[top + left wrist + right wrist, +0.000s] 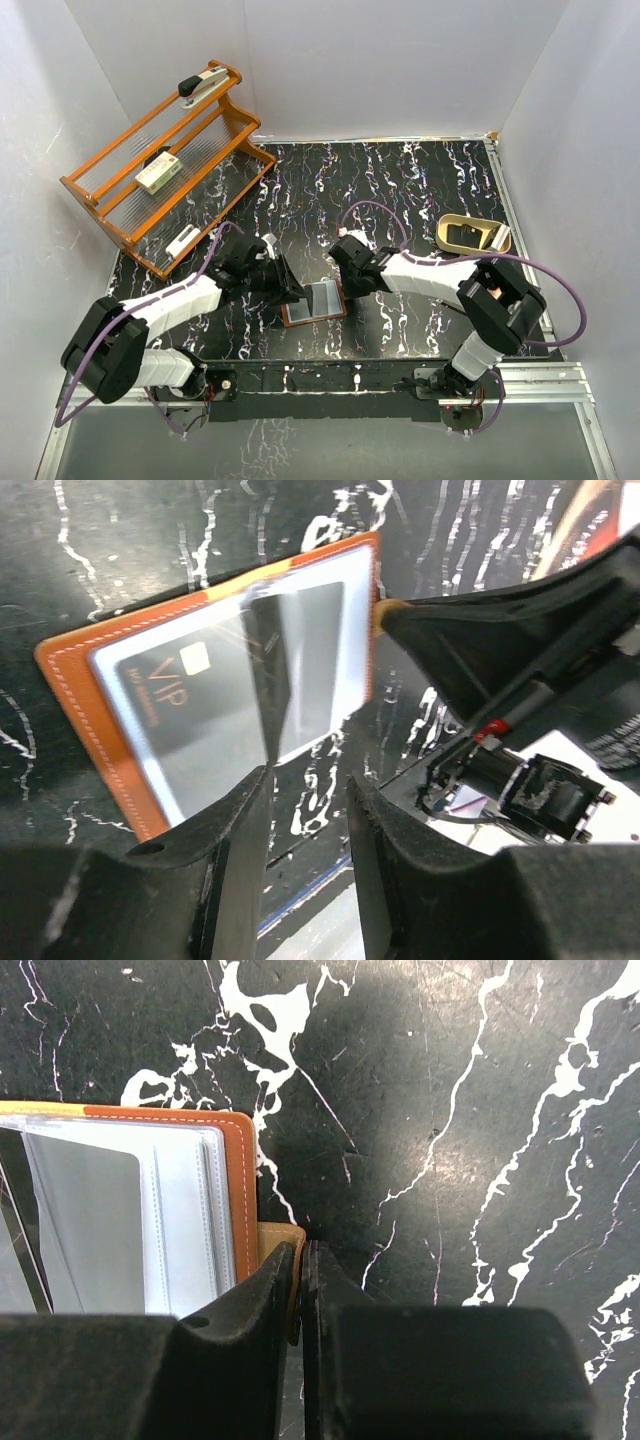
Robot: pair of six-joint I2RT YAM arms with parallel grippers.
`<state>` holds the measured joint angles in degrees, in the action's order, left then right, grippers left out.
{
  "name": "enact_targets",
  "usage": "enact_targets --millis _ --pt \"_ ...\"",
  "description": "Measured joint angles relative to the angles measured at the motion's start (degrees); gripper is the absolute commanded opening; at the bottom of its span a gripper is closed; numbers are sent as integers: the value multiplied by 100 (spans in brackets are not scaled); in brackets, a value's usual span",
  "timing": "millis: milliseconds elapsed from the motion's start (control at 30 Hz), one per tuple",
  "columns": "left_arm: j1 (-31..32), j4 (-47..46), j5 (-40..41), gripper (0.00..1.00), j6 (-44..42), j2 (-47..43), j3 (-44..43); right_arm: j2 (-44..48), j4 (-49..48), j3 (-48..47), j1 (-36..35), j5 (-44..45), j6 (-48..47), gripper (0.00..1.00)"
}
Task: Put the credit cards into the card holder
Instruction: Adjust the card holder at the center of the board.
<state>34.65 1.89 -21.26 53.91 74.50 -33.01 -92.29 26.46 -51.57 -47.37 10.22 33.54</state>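
The tabletop [400, 190] carries the card holder [315, 301], which lies spread open at the centre of the overhead view, between my two arms. In the left wrist view one dark card [165, 705] with VIP lettering sits under a clear sleeve [310, 650] on the left-hand page, so I judge at least one card is in.

My right fingers [250, 1310] are pressed together on the tan snap tab [278, 1240] at the holder's right edge, pinning it down. My left fingers [235, 860] stand apart at the near edge of the pages. A lifted sleeve rises just above them, and I see nothing clamped between them.

What is left is hard to count. I see no loose cards on the tabletop, but my arms cover the ground on both sides of the holder. A grey shape in the right-hand sleeve may be a second card or only glare. My own fingers cut off the holder's near edge in both wrist views.
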Motion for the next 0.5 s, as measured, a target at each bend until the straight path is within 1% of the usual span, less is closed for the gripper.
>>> enact_targets --millis 67,100,233,333,367,500 --pt "0 -85 -103 34 52 -111 -2 57 -31 70 -2 -63 70 0" --pt "0 -103 -131 35 70 -166 -7 76 -31 87 -2 -85 107 0" --pt "0 199 -20 45 -13 -358 -149 125 -2 129 -2 -111 203 1" --pt "0 601 245 48 -170 -487 -297 199 122 160 -2 -107 282 21" --pt "0 730 341 47 -240 -514 -334 225 179 160 -2 -96 304 25" --pt "0 1145 632 37 -439 -522 -365 468 553 133 -2 -59 415 30"
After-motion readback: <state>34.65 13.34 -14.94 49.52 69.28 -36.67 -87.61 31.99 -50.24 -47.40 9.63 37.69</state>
